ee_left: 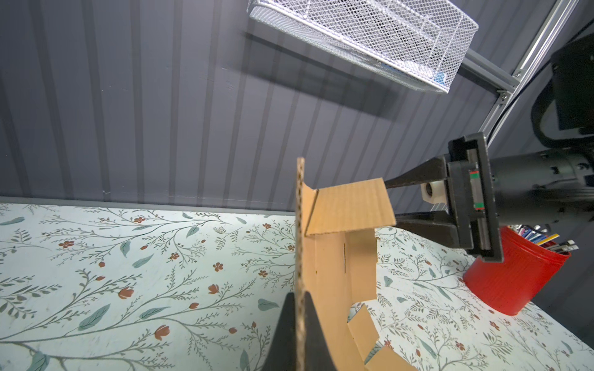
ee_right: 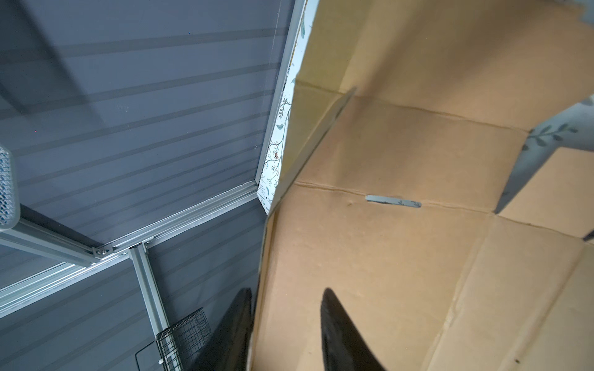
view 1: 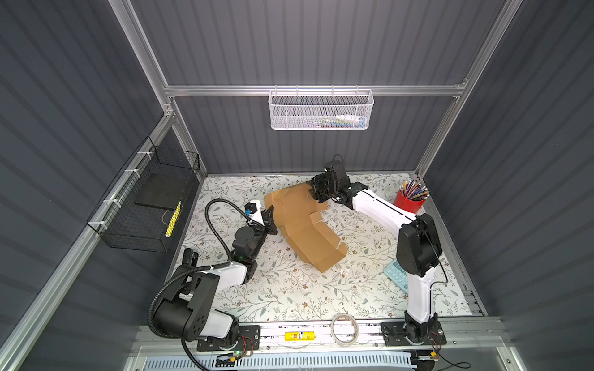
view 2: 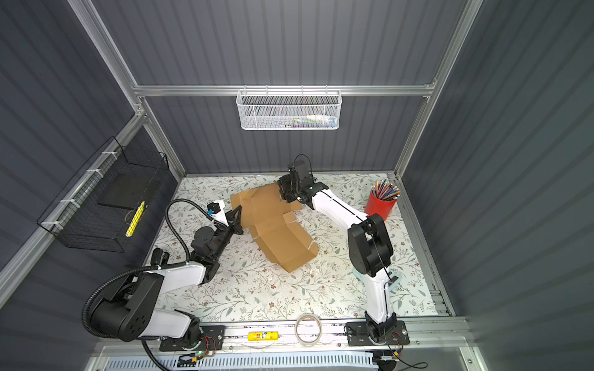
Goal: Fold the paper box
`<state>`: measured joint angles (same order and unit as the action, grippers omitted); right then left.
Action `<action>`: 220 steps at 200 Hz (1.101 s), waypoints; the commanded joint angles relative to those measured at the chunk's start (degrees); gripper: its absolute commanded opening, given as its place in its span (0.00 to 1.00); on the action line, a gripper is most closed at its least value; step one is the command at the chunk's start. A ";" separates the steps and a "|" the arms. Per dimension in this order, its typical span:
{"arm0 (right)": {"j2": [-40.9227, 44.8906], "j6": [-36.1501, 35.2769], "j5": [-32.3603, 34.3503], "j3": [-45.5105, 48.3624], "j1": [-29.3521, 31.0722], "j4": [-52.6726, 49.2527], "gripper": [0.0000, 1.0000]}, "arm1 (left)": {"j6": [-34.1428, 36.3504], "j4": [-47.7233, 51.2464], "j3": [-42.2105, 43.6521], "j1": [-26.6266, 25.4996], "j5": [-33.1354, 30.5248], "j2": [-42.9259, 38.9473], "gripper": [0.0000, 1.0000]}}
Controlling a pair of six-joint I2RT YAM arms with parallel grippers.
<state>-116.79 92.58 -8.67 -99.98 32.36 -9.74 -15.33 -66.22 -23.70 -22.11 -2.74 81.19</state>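
Observation:
The paper box (view 1: 300, 225) (view 2: 273, 225) is a brown die-cut cardboard sheet, partly lifted off the floral table, with its near end lying flat. My left gripper (view 1: 271, 221) (view 2: 237, 218) is shut on the sheet's left edge; in the left wrist view both fingers pinch the corrugated edge (ee_left: 300, 225) at the left gripper (ee_left: 300, 297). My right gripper (view 1: 316, 193) (view 2: 285, 192) straddles the far right flap (ee_left: 350, 208). In the right wrist view the right gripper (ee_right: 287, 292) is open: one finger is behind the board's edge, the other is over its inner face (ee_right: 401, 257), and a wide gap separates them.
A red cup of pencils (view 1: 407, 203) stands at the back right. A teal calculator (view 1: 397, 273) lies by the right arm. A tape roll (view 1: 344, 329) and a yellow item (view 1: 299, 336) sit on the front rail. A white mesh basket (view 1: 321, 110) hangs on the back wall, a black wire basket (view 1: 144, 208) on the left one.

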 commanded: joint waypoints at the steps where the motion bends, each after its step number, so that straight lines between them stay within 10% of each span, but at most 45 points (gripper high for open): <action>1: -1.18 0.35 -0.51 -1.57 0.51 0.66 0.37 | -1.38 -3.33 0.65 -0.48 1.72 -2.30 0.00; 220: -6.30 1.30 -1.35 -7.24 1.13 4.59 0.18 | -2.16 0.29 2.87 -1.25 4.53 -5.43 0.00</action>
<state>-121.69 94.11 -10.09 -105.97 33.28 -6.79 -17.39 -65.63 -21.32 -22.96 1.52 76.79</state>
